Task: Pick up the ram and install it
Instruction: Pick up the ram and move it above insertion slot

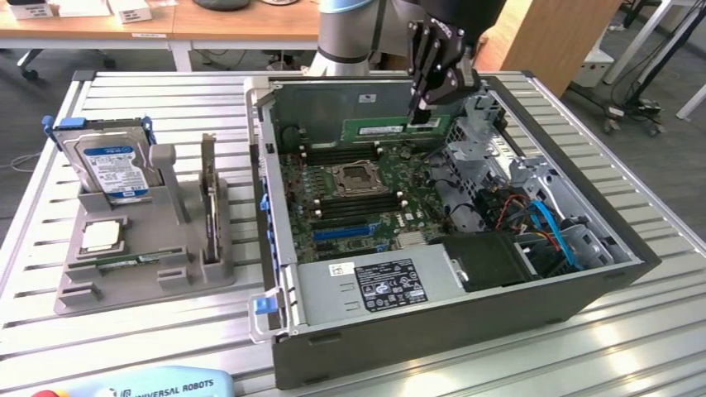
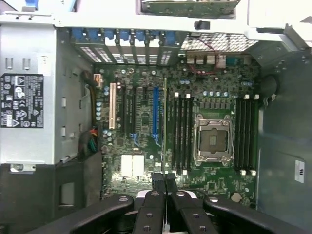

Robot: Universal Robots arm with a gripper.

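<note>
A slatted metal worktop (image 1: 617, 347) carried an open computer case (image 1: 441, 356), with wooden desks seen behind it. The tool (image 1: 422, 122) was seen above the far end of the case, its fingers pressed together on the ram (image 1: 386, 128), which was held level and clear of the motherboard (image 1: 331, 211). In the wrist view the tool (image 2: 165, 181) was seen pinching the ram (image 2: 165, 122) edge-on, as a thin line running just beside the black memory slots (image 2: 181, 131) and the empty processor socket (image 2: 213, 140).

For the placing to be done well, the stick would best be kept parallel to its slot and centred over it, then pressed straight down with no tilt. Whether the slot latches were open could not be told.

On the exterior view's left, a grey holder (image 1: 144, 281) was seen with a hard drive (image 1: 108, 161) and a square silver chip (image 1: 99, 236). "UNIVERSAL ROBOTS" was read on a pendant (image 1: 155, 385) at the near edge. The labels on the ram, the drive and the power supply (image 1: 381, 285) could not be read.
</note>
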